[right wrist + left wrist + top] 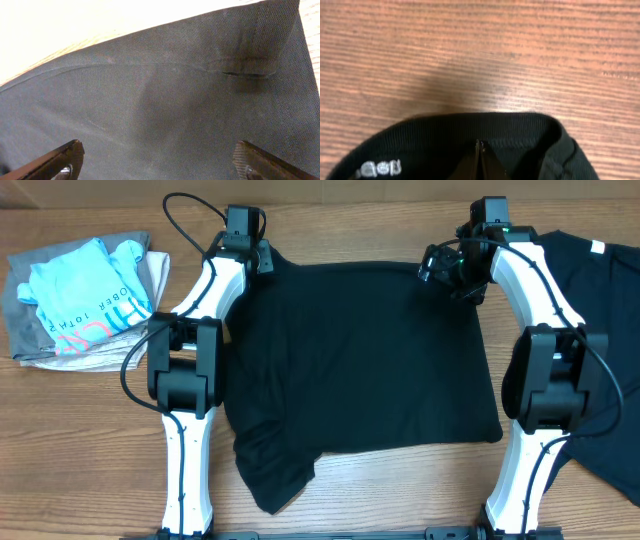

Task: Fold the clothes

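Across the wooden table (90,480), one plain black short-sleeved T-shirt (360,360) lies spread between the arms, long axis side to side; a second black T-shirt (612,310) waits right, one pale heap of clothes (80,300) left. Left gripper (479,160) appears shut and empty over its far-left edge; right gripper (160,162), nearer the far-right corner, hovers with fingers apart.

On one tabletop (80,430): two black T-shirts (centre shirt (360,350), right-edge shirt (600,320)), one folded pile (80,305), two robot arms (187,370) (548,375).
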